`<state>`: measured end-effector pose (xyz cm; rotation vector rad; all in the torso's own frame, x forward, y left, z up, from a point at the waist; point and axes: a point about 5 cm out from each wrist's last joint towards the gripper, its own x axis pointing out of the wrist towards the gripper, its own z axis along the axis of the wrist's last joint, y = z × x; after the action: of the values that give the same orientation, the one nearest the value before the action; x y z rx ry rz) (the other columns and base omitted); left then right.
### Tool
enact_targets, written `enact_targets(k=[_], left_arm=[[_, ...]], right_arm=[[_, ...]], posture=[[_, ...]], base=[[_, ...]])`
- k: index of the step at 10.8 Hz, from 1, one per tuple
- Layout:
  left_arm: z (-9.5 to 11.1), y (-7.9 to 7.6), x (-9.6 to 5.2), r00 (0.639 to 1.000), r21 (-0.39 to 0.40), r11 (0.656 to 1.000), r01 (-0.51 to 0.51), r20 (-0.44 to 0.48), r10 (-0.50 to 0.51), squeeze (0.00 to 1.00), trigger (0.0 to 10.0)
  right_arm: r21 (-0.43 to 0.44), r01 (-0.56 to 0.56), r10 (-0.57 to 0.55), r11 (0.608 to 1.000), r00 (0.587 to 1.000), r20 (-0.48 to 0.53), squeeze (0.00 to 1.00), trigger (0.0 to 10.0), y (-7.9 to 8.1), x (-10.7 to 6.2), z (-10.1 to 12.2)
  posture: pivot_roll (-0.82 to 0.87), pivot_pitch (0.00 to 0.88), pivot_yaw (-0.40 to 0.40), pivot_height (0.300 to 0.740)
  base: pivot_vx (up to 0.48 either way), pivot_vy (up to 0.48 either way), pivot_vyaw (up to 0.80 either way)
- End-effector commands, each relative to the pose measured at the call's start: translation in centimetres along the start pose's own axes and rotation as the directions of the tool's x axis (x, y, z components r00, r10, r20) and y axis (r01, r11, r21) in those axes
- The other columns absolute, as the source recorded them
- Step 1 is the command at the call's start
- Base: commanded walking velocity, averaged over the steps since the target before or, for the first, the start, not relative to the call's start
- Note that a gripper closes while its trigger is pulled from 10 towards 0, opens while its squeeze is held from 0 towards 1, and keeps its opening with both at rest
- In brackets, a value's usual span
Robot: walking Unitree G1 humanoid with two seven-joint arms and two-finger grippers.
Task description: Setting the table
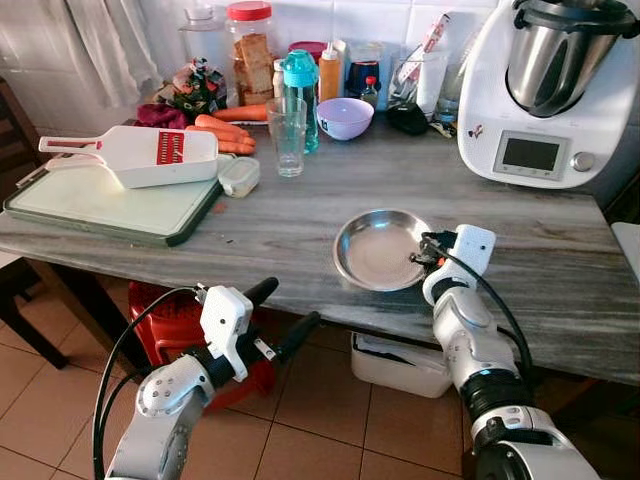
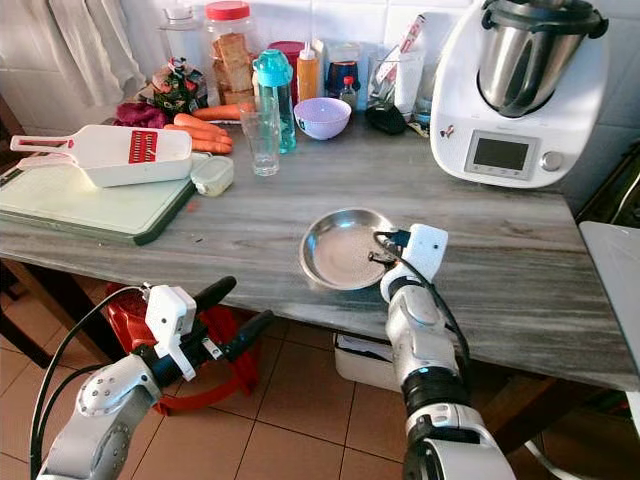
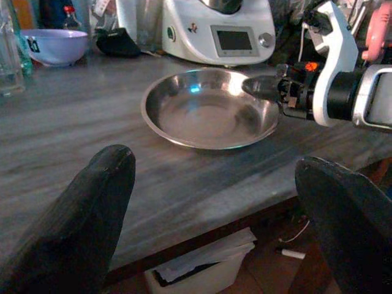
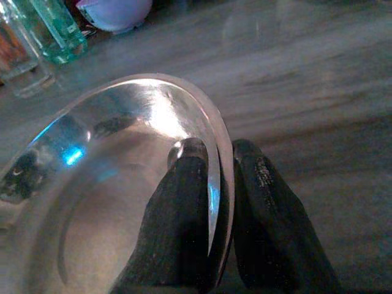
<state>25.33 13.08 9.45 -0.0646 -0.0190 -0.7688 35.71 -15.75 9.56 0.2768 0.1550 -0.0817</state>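
Observation:
A shallow steel plate (image 1: 375, 250) lies on the grey wooden table (image 1: 560, 270) near its front edge. My right gripper (image 1: 425, 252) is shut on the plate's right rim; in the right wrist view one finger (image 4: 184, 202) lies inside the rim and the other outside. The plate (image 3: 208, 110) rests tilted on the table. My left gripper (image 1: 285, 315) hangs open in front of the table's front edge, left of the plate, with nothing between its fingers (image 3: 92, 214).
A clear glass (image 1: 287, 135), a teal bottle (image 1: 300, 85), a lilac bowl (image 1: 345, 117) and carrots (image 1: 225, 130) stand at the back. A white slicer (image 1: 140, 155) lies on a cutting board (image 1: 90, 205) at left. A big kitchen machine (image 1: 545, 90) stands at right.

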Motion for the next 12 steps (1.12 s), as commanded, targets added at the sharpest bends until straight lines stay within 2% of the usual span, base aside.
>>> enact_targets(k=[1,2,6,7,8,12], left_arm=[[0.3,-0.1,0.2,1.0,0.014,1.0,0.016,-0.003,-0.016,0.0,10.0],[0.3,-0.2,0.3,1.0,0.015,1.0,0.017,-0.004,-0.017,0.0,10.0],[0.2,-0.5,0.3,1.0,0.014,1.0,0.017,-0.003,-0.017,0.0,10.0],[0.2,-0.5,0.2,1.0,0.016,1.0,0.017,-0.004,-0.017,0.0,10.0],[0.1,-0.4,0.2,1.0,0.016,1.0,0.018,-0.004,-0.018,0.0,10.0],[0.2,-0.4,0.4,1.0,0.026,0.999,0.02,-0.004,-0.019,0.0,10.0]], right_arm=[[0.012,-0.007,0.008,1.0,1.0,-0.02,0.0,10.0,0.2,0.2,-0.1],[0.03,-0.015,0.017,0.999,0.998,-0.062,0.04,10.0,0.1,0.2,-0.6],[0.073,-0.008,0.013,0.997,0.997,-0.072,0.0,10.0,0.7,0.7,-0.5],[0.092,-0.022,0.029,0.996,0.997,-0.076,0.05,10.0,1.0,0.9,-0.5],[0.1,-0.025,0.033,0.995,0.997,-0.072,1.0,10.0,1.2,0.9,-0.4],[0.104,-0.031,0.034,0.994,0.999,-0.024,1.0,10.0,1.1,0.9,0.2]], posture=[[0.01,0.0,0.013,0.74],[0.01,0.0,0.01,0.74],[0.02,0.0,0.008,0.74],[0.02,0.0,0.01,0.74],[0.02,0.0,0.012,0.74],[0.02,0.0,0.014,0.74]], base=[[0.0,0.0,0.0],[0.0,0.0,0.0],[0.0,0.0,0.0],[0.0,0.0,0.0],[0.0,0.0,0.0],[0.0,0.0,0.0]])
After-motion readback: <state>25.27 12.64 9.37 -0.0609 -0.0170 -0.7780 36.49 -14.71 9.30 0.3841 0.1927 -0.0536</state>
